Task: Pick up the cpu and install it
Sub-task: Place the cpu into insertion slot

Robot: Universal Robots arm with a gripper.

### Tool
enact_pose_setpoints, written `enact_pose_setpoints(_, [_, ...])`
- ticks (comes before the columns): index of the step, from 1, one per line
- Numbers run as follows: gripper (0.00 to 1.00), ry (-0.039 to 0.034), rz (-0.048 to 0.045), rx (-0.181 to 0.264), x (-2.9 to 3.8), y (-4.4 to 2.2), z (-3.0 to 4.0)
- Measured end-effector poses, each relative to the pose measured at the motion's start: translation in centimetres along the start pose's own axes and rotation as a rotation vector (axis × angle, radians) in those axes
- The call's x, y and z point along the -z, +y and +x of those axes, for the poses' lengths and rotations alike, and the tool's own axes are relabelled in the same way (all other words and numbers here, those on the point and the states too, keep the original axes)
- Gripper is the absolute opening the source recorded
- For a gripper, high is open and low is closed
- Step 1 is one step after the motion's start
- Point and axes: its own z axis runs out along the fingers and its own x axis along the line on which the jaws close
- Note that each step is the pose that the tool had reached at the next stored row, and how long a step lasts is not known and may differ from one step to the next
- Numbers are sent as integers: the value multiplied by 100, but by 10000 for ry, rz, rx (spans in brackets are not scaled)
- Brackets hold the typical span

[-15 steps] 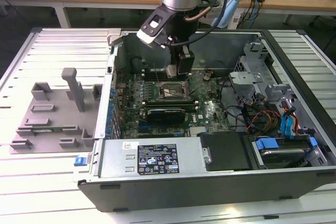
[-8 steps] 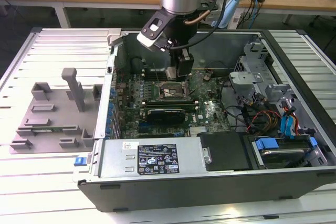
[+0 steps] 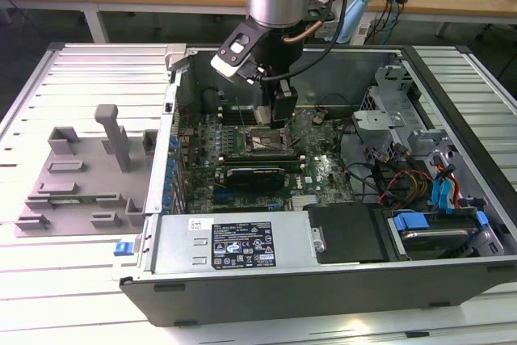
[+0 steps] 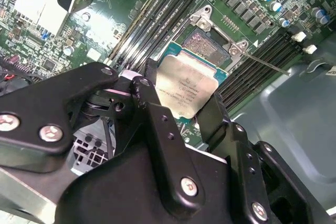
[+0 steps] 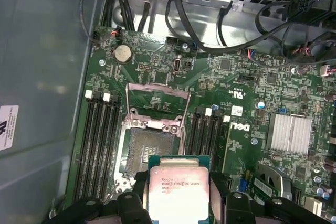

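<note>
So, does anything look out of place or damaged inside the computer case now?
Nothing looks damaged or spilled. The cpu is not seated: the end effector grips it by its edges above the open socket, whose metal frame stands flipped up.

A silvery-white cpu [image 4: 186,87] rimmed in green shows against the matte black gripper [image 4: 178,103], over a dark green motherboard [image 5: 247,77] striped with black memory slots [image 5: 100,145] and carrying a ribbed silver heatsink [image 5: 291,132]. In the exterior view, the charcoal computer case [image 3: 323,296], dotted with bright blue clips [image 3: 410,222], contrasts with a pale, ridged table [image 3: 81,70] and a plain grey tray [image 3: 81,175].
</note>
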Motion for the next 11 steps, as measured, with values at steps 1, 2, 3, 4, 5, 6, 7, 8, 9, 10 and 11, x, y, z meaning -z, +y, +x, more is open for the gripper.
enact_pose_setpoints(1, [55, 1, -1, 0, -14, -1, 0])
enact_pose_setpoints(2, [55, 1, -1, 0, -23, -1, 0])
enact_pose_setpoints(3, [55, 1, -1, 0, -30, -1, 0])
enact_pose_setpoints(4, [55, 1, -1, -2, -41, -3, 1])
enact_pose_setpoints(5, [55, 1, -1, 0, -54, -4, 1])
enact_pose_setpoints(6, [55, 1, -2, -1, -66, -6, 1])
enact_pose_setpoints(7, [55, 0, -2, 0, -81, -7, 1])
enact_pose_setpoints(8, [55, 1, -2, 0, -92, -9, 2])
enact_pose_setpoints(9, [55, 1, -2, 0, -101, -10, 2])
enact_pose_setpoints(10, [55, -1, -1, 0, -106, -10, 2])
enact_pose_setpoints(11, [55, 0, -1, 0, -111, -11, 2])
